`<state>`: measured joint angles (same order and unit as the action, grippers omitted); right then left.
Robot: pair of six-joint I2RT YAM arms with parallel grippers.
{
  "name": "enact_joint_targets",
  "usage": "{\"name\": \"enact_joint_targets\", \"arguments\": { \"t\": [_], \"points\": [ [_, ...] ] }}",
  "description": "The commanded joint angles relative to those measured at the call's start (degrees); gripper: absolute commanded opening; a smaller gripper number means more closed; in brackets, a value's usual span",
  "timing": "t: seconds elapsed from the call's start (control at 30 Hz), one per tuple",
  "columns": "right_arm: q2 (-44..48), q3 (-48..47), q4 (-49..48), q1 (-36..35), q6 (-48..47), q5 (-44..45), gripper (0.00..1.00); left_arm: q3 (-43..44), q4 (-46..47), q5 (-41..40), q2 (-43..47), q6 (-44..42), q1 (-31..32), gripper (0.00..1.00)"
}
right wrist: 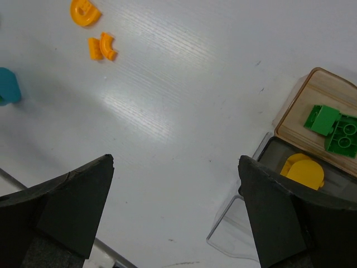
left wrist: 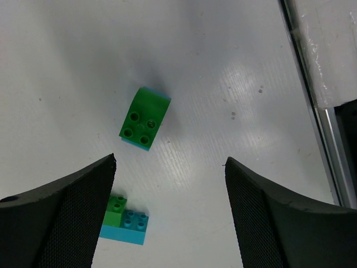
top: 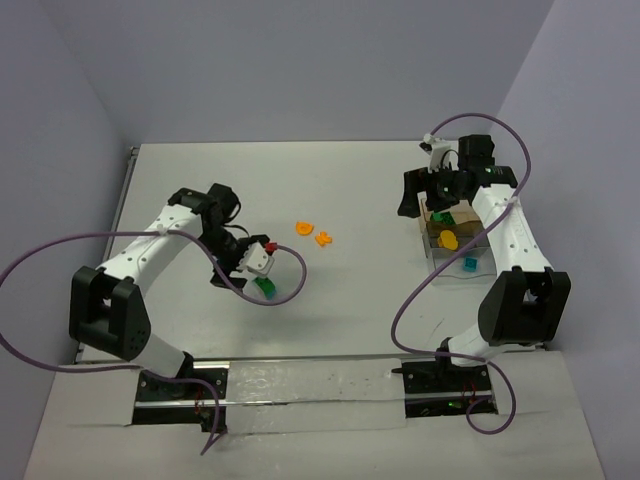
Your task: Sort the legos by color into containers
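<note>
Left tool (left wrist: pixel 170 162) hung spread wide above the table (left wrist: pixel 234 56), gripping nothing, with a green brick (left wrist: pixel 144 118) lying just ahead of its fingers and a green-and-teal brick (left wrist: pixel 125 220) beside one finger. Right tool (right wrist: pixel 175 161) gaped empty too, near the tan box (right wrist: pixel 318 92) holding green legos (right wrist: pixel 334 125); a yellow-orange brick (right wrist: pixel 304 170) lay in the adjoining clear box (right wrist: pixel 271 151). An orange round piece (right wrist: pixel 85 11) and an orange curved piece (right wrist: pixel 102 46) sat well apart from both boxes.
</note>
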<state>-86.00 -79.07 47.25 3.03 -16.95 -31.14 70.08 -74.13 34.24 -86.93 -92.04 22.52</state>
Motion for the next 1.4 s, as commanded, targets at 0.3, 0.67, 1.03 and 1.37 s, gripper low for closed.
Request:
{"name": "enact_joint_targets", "arguments": {
  "t": [0.3, 0.67, 1.03, 1.37],
  "points": [
    [0.5, -0.3, 1.8, 0.3, -0.2, -0.2, 1.00, -1.3, 11.2, -0.6, -3.2, -2.6, 4.9, 0.79],
    [-0.3, -0.1, 2.1, 0.3, -0.4, -0.3, 1.00, -2.8, 13.2, -3.9, -6.2, -3.2, 7.6, 0.76],
    [-1.1, -0.3, 2.3, 0.3, -0.7, 0.2, 1.00, -6.3, 18.0, -5.6, -6.9, -2.9, 7.9, 0.64],
    [-1.8, -0.6, 2.3, 0.3, -0.8, 0.1, 1.00, -6.8, 18.5, -6.3, -7.7, -2.8, 7.9, 0.43]
  ]
}}
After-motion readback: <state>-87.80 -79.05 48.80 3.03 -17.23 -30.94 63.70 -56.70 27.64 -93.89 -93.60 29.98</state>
